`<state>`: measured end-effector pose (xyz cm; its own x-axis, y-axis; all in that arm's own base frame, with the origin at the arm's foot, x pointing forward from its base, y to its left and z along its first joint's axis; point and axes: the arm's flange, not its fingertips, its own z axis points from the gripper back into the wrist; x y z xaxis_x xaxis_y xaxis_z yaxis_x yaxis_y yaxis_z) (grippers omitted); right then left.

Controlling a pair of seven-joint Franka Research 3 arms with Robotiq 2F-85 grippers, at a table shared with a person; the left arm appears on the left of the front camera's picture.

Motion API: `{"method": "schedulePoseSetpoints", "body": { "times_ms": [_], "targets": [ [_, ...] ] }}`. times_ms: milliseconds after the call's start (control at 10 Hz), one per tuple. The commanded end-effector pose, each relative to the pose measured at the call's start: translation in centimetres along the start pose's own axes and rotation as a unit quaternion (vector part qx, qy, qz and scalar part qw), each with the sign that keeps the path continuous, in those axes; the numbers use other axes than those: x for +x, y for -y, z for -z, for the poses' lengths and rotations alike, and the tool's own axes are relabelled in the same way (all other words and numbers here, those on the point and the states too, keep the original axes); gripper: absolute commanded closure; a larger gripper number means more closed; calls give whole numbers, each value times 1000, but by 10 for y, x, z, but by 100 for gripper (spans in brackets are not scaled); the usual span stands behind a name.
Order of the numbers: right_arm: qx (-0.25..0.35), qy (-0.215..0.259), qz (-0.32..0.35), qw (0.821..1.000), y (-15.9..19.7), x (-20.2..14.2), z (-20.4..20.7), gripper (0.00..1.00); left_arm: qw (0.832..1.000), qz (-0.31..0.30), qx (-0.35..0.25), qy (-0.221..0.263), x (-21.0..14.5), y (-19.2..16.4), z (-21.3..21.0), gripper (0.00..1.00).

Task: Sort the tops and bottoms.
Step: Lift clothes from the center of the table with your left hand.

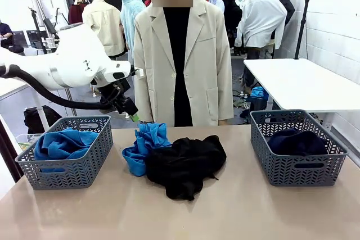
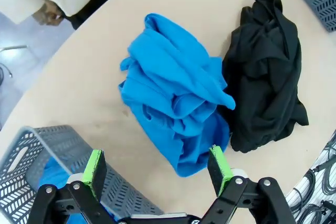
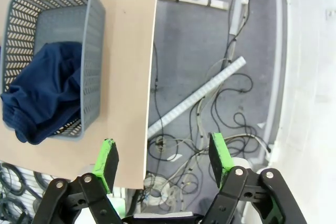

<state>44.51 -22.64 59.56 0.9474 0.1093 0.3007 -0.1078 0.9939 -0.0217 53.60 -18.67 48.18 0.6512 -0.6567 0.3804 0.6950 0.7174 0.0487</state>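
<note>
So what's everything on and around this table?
table: one, beige, between robot and person
left basket: one, grey, table's left end
right basket: one, grey, table's right end
stowed blue garment: one, blue, inside left basket
navy garment: one, dark blue, inside right basket
loose blue garment: one, blue, table middle
black garment: one, black, touching loose blue garment
person: one, beige jacket, far side
left gripper: one, black, green pads, open above loose blue garment
right gripper: one, same colours, open over table's edge
</note>
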Motion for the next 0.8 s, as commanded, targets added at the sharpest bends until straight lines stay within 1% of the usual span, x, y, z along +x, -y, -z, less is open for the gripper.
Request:
{"method": "schedulePoseSetpoints", "body": {
  "times_ms": [0, 100, 200, 300, 400, 600, 700],
  "targets": [
    [-6, -6, -4, 1000, -1, -2, -1, 14, 1000, -9, -2, 3, -7, -9, -21, 0],
    [-6, -6, -4, 1000, -1, -2, -1, 14, 1000, 0, 0, 0, 0, 0, 0, 0],
    [-6, -6, -4, 1000, -1, -2, -1, 14, 999, 17, 10, -31, 2, 8, 16, 0],
    [-6, -6, -4, 1000, -1, -2, -1, 14, 999, 20, 0, -32, 8, 12, 29, 0],
    [-6, -6, -4, 1000, -1, -2, -1, 14, 1000, 19, -9, -21, 16, 12, 40, 0],
    [-6, -6, -4, 1000, -1, -2, -1, 14, 999, 19, -27, -27, 25, 14, 64, 0],
    [-6, -6, -4, 1000, -1, -2, -1, 14, 999, 13, -38, -12, 28, 13, 84, 0]
  ]
}}
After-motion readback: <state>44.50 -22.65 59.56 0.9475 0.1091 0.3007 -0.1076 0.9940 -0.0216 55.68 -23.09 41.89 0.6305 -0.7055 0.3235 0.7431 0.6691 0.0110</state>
